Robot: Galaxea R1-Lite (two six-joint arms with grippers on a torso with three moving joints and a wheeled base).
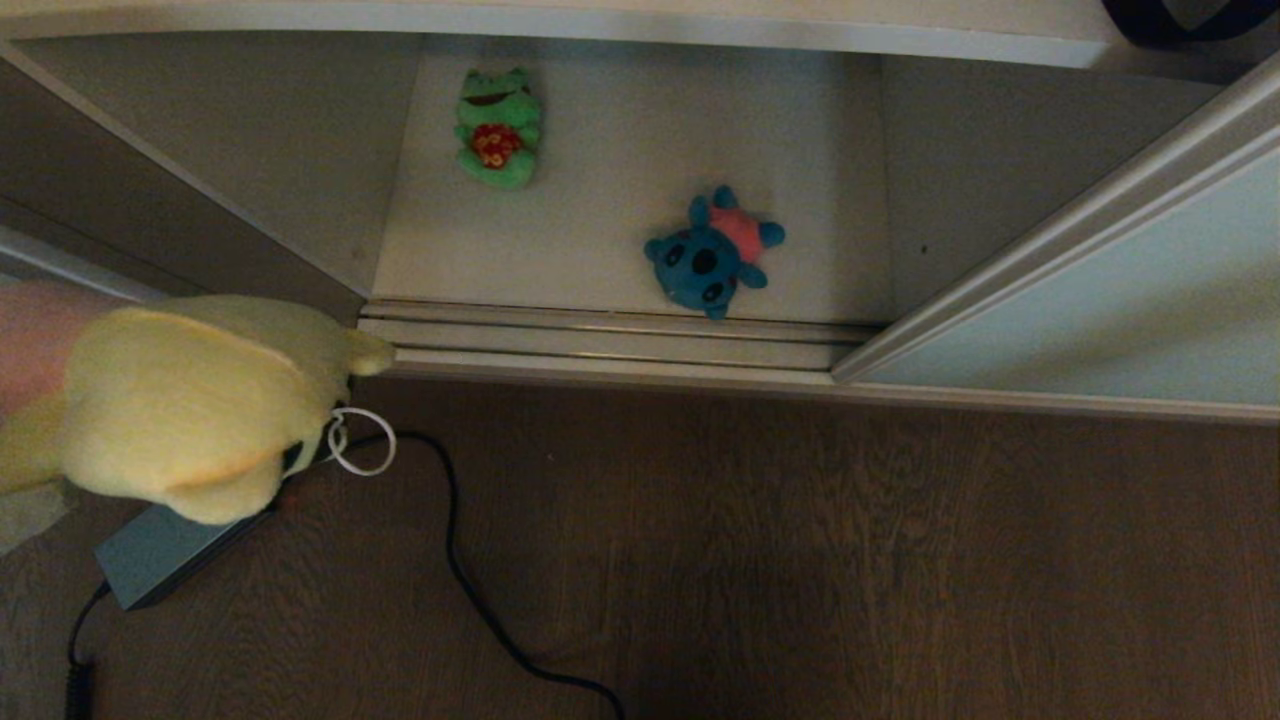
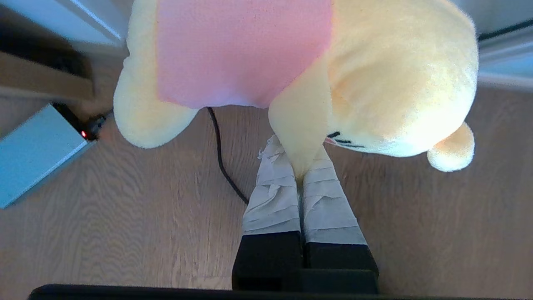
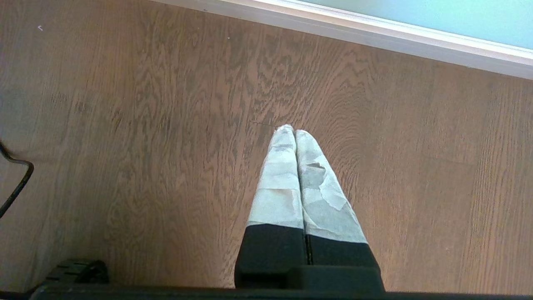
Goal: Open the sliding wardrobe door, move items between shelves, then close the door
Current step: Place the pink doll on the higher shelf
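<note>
Left gripper (image 2: 300,164): fingers clamped on yellow plush (image 2: 374,83), above floor (image 1: 800,550). Blue plush (image 1: 712,255) near lower shelf's (image 1: 620,150) front edge. Right gripper (image 3: 294,133): fingers together.

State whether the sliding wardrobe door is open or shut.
Open: the sliding wardrobe door stands aside at the right, exposing the lower shelf.

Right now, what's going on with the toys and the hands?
Left hand shut on yellow plush, above floor. Right hand shut, empty. Blue plush and green plush on lower shelf. Door open.
</note>
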